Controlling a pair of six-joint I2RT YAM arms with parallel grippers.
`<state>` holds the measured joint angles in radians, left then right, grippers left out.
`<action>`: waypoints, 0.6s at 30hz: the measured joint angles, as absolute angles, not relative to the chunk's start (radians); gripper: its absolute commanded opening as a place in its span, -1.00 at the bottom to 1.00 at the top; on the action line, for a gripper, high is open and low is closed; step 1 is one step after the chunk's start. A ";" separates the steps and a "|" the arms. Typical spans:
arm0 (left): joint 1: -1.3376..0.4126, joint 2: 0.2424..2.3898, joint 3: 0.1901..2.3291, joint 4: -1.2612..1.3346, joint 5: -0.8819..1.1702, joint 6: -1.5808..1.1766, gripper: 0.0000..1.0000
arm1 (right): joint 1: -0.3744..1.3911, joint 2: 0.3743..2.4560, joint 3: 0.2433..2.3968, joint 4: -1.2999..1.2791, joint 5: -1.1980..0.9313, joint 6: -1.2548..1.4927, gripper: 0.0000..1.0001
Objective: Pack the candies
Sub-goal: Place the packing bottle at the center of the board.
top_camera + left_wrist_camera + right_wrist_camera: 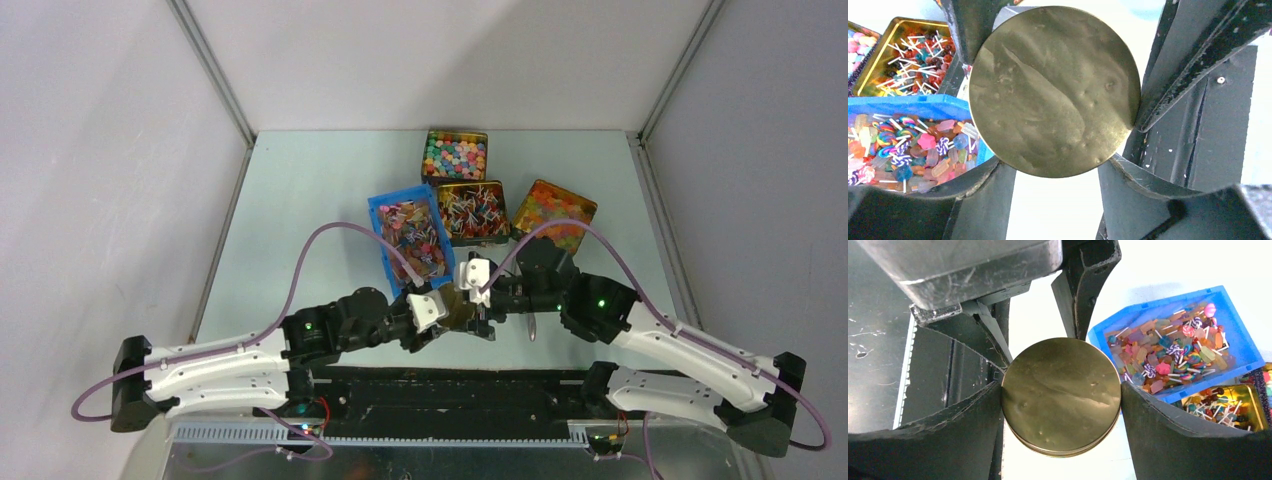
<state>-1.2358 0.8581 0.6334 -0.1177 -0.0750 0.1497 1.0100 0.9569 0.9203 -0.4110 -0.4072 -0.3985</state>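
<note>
- Candies (412, 232) fill a blue bin (377, 222) near the middle of the pale desk (300, 200), heaped almost to its rim.
- Seen from above, they read as a dense speckle of orange, pink, purple and white.
- Closer, the wrist views show many small pieces jumbled at all angles: translucent oblong ones in peach, pink and lilac, round blue ones, a pink flower-shaped one, and striped swirls in purple-white and rainbow colours on thin white sticks.
- The bin sits tilted against the desk edges, with its far right corner just beside a square gold tin (870, 75) of dark sweets on white sticks.
- Both arms meet just in front of the bin, over a round gold tin (1060, 395) whose flat, slightly dented top faces the cameras.
- The right pincer (1060, 390) grips this round tin, one finger pressed against each side of its rim.
- The left pincer (1050, 162) straddles the same tin from the opposite side, its fingers right at the rim; whether they clamp it or merely sit beside it cannot be told.
</note>
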 measured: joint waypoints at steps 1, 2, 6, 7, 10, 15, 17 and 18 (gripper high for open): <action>-1.235 0.858 0.630 -0.123 -0.075 0.151 -0.07 | 1.009 0.949 0.893 -0.382 -0.407 -0.391 0.33; -1.235 0.859 0.623 -0.123 -0.075 0.151 -0.07 | 1.007 0.944 0.871 -0.361 -0.407 -0.387 0.32; -1.234 0.879 0.595 -0.126 -0.075 0.158 -0.06 | 1.000 0.927 0.761 -0.250 -0.405 -0.366 0.31; -1.233 0.890 0.588 -0.126 -0.075 0.158 -0.06 | 0.999 0.926 0.740 -0.233 -0.403 -0.363 0.31; -1.230 0.928 0.567 -0.123 -0.076 0.159 -0.05 | 0.996 0.926 0.641 -0.134 -0.388 -0.344 0.33; -1.230 1.015 0.527 -0.086 -0.076 0.159 -0.05 | 0.996 0.951 0.477 0.045 -0.352 -0.294 0.33; -1.230 1.048 0.519 -0.069 -0.076 0.159 -0.05 | 0.996 0.972 0.426 0.109 -0.332 -0.272 0.33; -1.230 1.062 0.519 -0.063 -0.076 0.159 -0.05 | 0.996 0.983 0.409 0.131 -0.326 -0.264 0.33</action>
